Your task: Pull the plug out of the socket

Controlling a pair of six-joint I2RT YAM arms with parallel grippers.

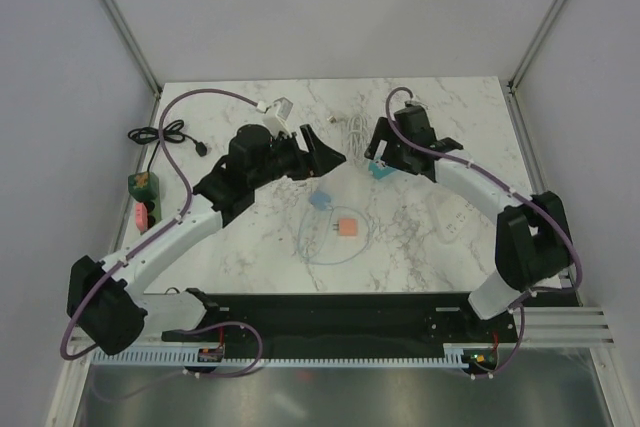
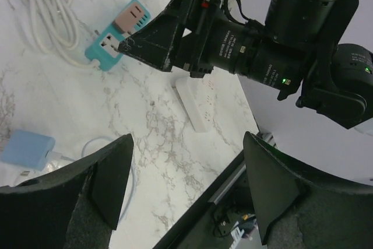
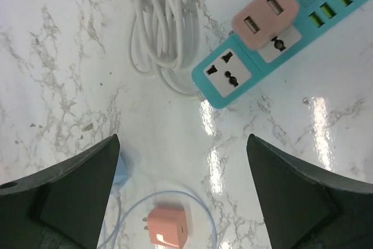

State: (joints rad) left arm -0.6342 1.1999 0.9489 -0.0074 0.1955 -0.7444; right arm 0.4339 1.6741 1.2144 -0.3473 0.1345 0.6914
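while my right gripper (image 3: 180, 144) and left gripper (image 2: 186, 141) both gaped wide, holding nothing, the pink plug (image 3: 265, 13) sat in the teal power strip (image 3: 233, 80), upper right of the right wrist view. best move looked like: straddle its sides, pull straight out. slick marble table (image 3: 70, 56), grey walls (image 1: 300, 7) around.

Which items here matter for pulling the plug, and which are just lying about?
Job: pink plug, seated in the teal power strip with its white coiled cord.
Lying about: loose pink charger, light-blue adapter, white power strip, black cable.
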